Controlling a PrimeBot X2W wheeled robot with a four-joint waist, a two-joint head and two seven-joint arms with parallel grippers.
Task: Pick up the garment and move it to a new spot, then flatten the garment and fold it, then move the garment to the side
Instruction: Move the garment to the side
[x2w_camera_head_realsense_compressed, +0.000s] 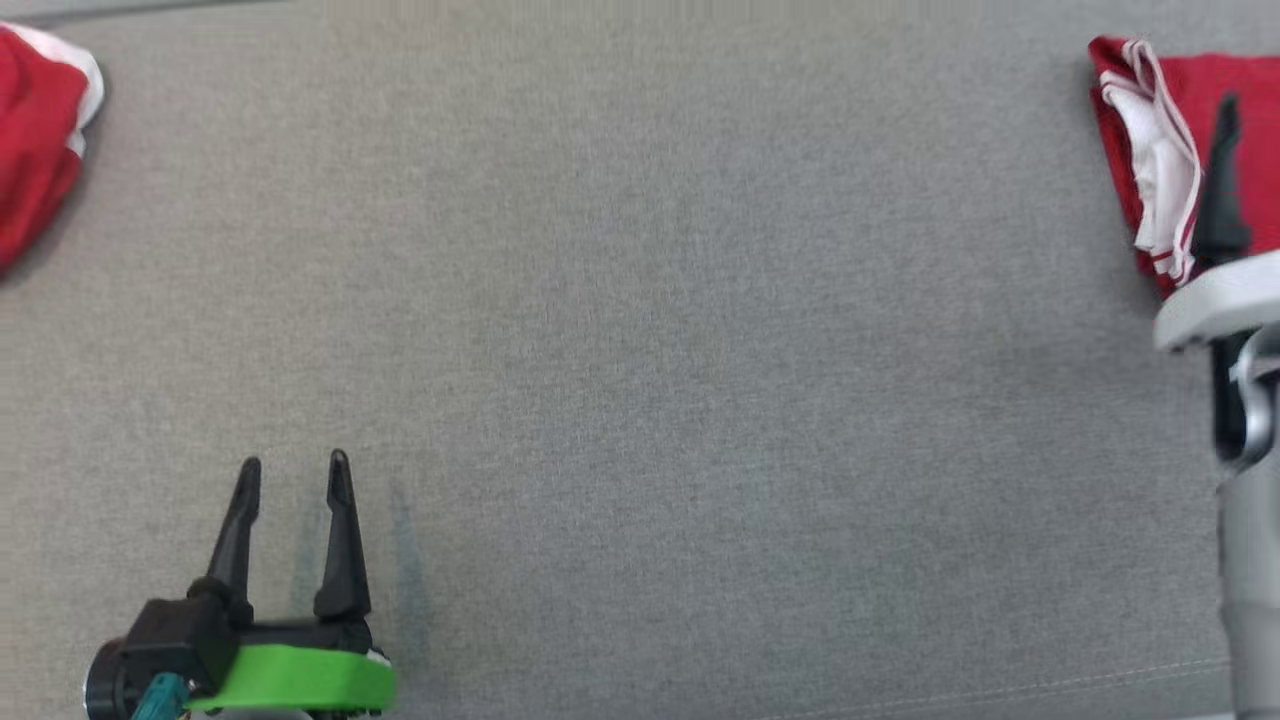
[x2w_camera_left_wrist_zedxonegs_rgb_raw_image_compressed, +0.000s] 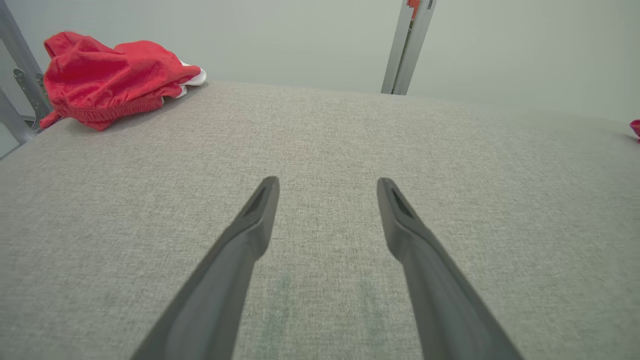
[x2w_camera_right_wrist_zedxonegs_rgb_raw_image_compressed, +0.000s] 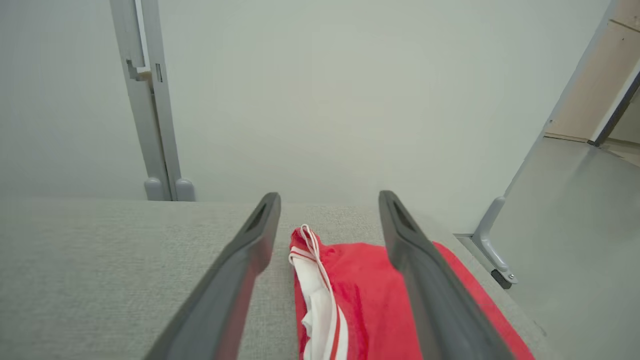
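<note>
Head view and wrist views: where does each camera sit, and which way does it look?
Head view: on the head, looking down at the grey table; shows the left hand and right arm.
Left wrist view: on the left wrist, looking along the open left hand toward the crumpled red garment.
Right wrist view: on the right wrist, looking along the open right hand over the folded red garment.
Shared: head and right wrist views both show the folded red garment.
</note>
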